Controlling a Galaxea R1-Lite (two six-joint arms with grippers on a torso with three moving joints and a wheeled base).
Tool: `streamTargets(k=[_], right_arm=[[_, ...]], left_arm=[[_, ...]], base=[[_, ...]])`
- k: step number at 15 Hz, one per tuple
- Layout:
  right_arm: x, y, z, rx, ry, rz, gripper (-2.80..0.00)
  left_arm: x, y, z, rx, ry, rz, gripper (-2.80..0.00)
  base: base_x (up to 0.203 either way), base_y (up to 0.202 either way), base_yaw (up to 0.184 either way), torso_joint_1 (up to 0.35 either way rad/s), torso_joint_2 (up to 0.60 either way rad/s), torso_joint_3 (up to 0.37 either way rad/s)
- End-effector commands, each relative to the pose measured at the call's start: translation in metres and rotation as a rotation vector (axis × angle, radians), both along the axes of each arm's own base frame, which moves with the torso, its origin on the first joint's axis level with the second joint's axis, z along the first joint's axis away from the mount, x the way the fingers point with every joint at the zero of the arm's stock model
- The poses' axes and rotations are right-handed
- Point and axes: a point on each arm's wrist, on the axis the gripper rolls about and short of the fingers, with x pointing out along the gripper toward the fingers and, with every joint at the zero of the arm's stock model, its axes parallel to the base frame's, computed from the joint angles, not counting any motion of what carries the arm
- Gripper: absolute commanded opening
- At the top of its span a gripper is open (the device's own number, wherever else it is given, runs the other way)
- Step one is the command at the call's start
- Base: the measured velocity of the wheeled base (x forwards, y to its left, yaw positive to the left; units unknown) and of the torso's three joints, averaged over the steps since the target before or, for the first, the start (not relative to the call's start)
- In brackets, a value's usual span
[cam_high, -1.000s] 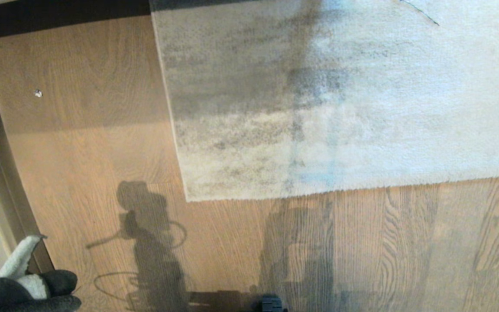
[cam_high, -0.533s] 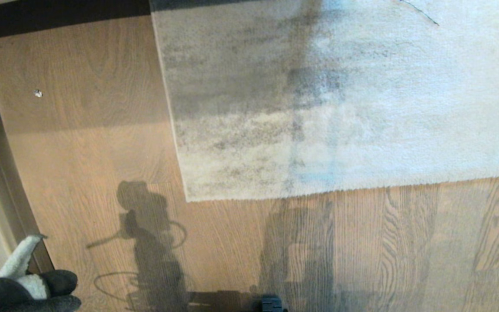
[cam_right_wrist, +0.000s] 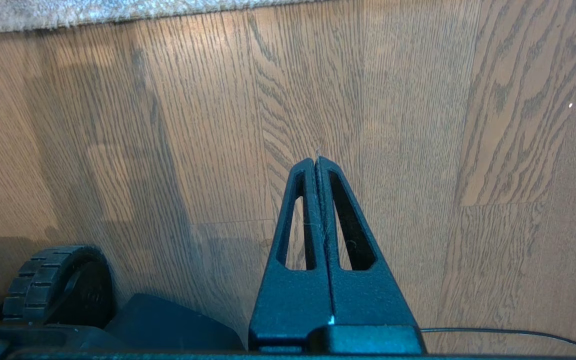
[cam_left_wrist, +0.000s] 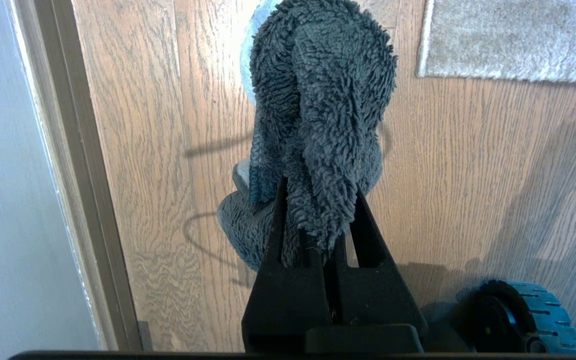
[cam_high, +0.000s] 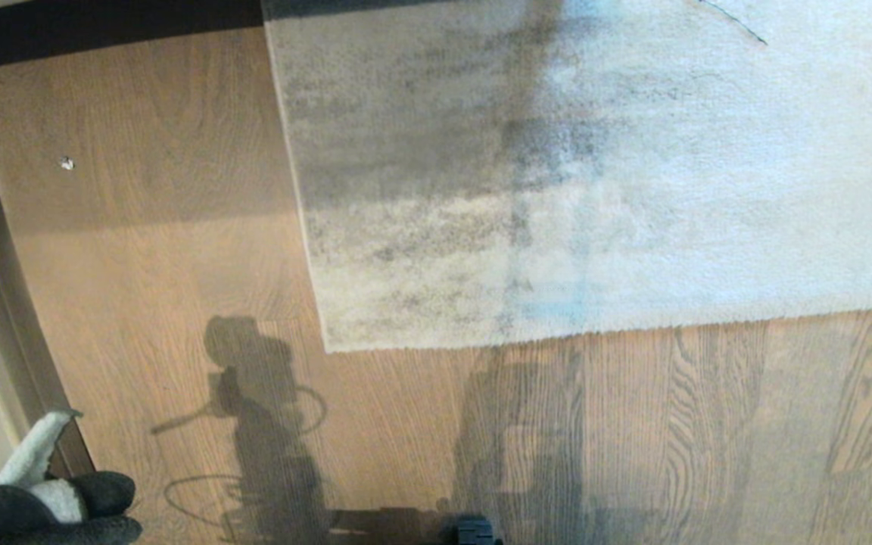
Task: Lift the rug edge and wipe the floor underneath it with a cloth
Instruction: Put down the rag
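Note:
The grey mottled rug (cam_high: 595, 174) lies flat on the brown wood-grain floor (cam_high: 163, 250), its near corner (cam_high: 328, 348) ahead of me. At the head view's lower left corner the dark fuzzy cloth (cam_high: 42, 503) with a white part shows; the gripper itself is hidden there. In the left wrist view my left gripper (cam_left_wrist: 318, 187) is shut on the cloth (cam_left_wrist: 323, 100), which bunches up over the fingertips above the floor. The rug corner (cam_left_wrist: 513, 40) lies beyond it. My right gripper (cam_right_wrist: 317, 161) is shut and empty above bare floor (cam_right_wrist: 418, 125), short of the rug edge (cam_right_wrist: 93, 10).
A dark baseboard (cam_high: 4, 288) and pale wall run along the left side. A small white speck (cam_high: 66, 163) lies on the floor at the far left. My base's wheels (cam_left_wrist: 523, 315) (cam_right_wrist: 58, 282) show near the grippers. A thin cable (cam_right_wrist: 508, 332) lies on the floor.

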Motion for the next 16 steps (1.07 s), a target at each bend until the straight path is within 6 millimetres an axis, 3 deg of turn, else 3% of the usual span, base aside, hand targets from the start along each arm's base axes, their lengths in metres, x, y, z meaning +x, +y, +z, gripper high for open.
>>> streamTargets(k=[1, 16], right_arm=[[0.0002, 0.0, 0.0, -0.001, 0.003, 0.0, -2.8], [0.0002, 0.0, 0.0, -0.001, 0.003, 0.0, -2.8]], left_arm=[[0.0, 0.0, 0.0, -0.001, -0.001, 0.001, -2.8], [-0.0003, 0.0001, 0.0, 0.002, 0.021, 0.002, -2.8]], base=[[0.0, 0.0, 0.0, 0.0, 0.0, 0.0], [0.0, 0.0, 0.0, 0.0, 0.0, 0.0]])
